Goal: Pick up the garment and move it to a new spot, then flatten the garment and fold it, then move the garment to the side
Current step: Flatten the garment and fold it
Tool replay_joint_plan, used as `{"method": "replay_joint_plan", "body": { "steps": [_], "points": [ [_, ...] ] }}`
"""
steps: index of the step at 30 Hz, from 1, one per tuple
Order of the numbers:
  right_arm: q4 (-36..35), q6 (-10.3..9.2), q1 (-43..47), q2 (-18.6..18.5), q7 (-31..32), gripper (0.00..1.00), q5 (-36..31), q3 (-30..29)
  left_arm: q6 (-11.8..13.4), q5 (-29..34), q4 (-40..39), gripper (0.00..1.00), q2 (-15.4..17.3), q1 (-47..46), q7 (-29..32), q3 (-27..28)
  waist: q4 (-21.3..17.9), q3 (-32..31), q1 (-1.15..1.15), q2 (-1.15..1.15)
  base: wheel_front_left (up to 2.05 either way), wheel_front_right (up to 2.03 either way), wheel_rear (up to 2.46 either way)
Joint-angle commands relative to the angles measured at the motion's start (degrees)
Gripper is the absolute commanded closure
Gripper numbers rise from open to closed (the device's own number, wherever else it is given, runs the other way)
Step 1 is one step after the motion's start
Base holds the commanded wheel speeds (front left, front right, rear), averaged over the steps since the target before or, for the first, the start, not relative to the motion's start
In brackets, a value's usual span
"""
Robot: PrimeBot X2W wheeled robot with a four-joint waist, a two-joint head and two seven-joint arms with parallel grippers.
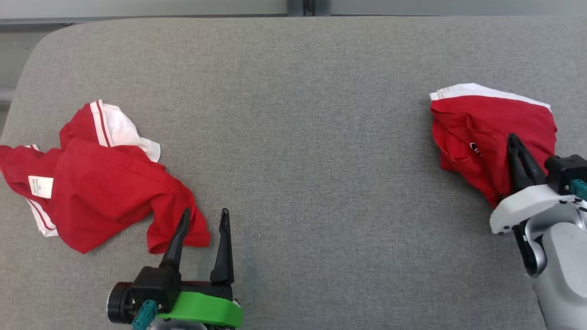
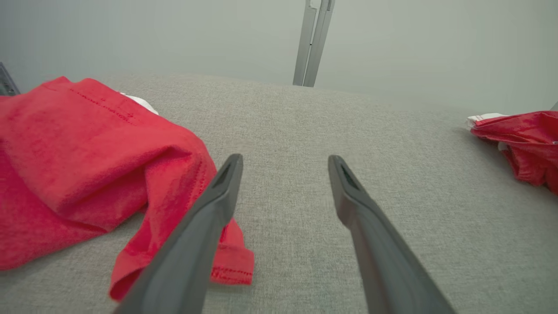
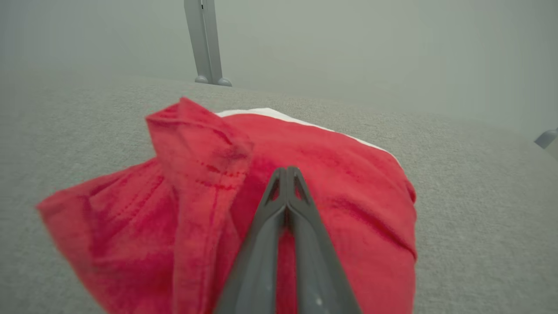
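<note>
Head view, lower left: my left fingers (image 1: pixel 205 211) stand wide apart, holding nothing, just beside the hem of a crumpled red-and-white cloth garment (image 1: pixel 105 192). Farther up at the right edge, my right fingers (image 1: pixel 513 137) are pinched shut on a bunched red white-trimmed garment (image 1: pixel 481 119) on the grey fabric desk (image 1: pixel 312 137).

readable text: none tbh | white tag (image 1: pixel 40 186) on left red garment (image 1: pixel 105 192): print too tiny | white logo bit (image 1: pixel 475 147) on right red garment (image 1: pixel 477 128): half hidden, unreadable
</note>
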Motion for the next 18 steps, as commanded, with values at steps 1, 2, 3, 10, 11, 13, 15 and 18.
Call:
{"method": "replay_joint_plan", "body": {
  "steps": [1,2,3,10,11,13,15,18],
  "points": [
    [-0.27,0.00,-0.91,0.74,-0.17,1.00,1.22,1.06,0.74,-0.17,0.12,0.00,0.14,-0.78,-0.01,0.13,1.69,1.64,0.00,0.00,0.00,0.00,0.00],
    [-0.76,0.00,-0.79,0.97,-0.17,1.00,2.01,2.07,1.19,-0.05,0.14,0.00,0.14,-0.85,-0.01,0.29,1.76,1.75,0.00,0.00,0.00,0.00,0.00],
    [-1.18,0.00,-0.58,0.80,-0.17,1.00,2.60,3.00,1.41,-0.29,0.06,0.00,0.13,-0.97,-0.01,0.28,1.81,1.82,0.00,0.00,0.00,0.00,0.00],
    [-3.55,0.00,2.16,-0.70,-0.17,1.00,5.62,11.54,2.13,-1.28,0.21,0.00,0.13,-1.32,-0.01,-0.50,2.04,1.74,0.00,0.00,0.00,0.00,0.00],
    [-3.55,0.00,2.38,-0.83,-0.17,1.00,5.78,12.71,2.14,-1.43,0.24,0.00,0.13,-1.25,-0.01,-0.51,1.93,1.62,0.00,0.00,0.00,0.00,0.00],
    [-3.45,0.00,2.94,-0.93,-0.17,1.00,6.09,15.63,2.33,-1.68,0.34,0.00,0.13,-0.84,-0.01,-0.50,1.61,1.24,0.00,0.00,0.00,0.00,0.00],
    [-3.84,0.00,3.08,-1.23,-0.17,1.00,5.85,18.23,2.28,-1.83,0.53,0.00,0.13,-0.33,-0.01,-0.25,1.14,0.76,0.00,0.00,0.00,0.00,0.00],
    [-4.91,0.00,3.80,-1.33,-0.17,1.00,6.67,21.04,1.93,-1.64,0.92,0.00,0.14,0.20,-0.01,0.30,0.28,-0.52,0.00,0.00,0.00,0.00,0.00]
  ]
}}
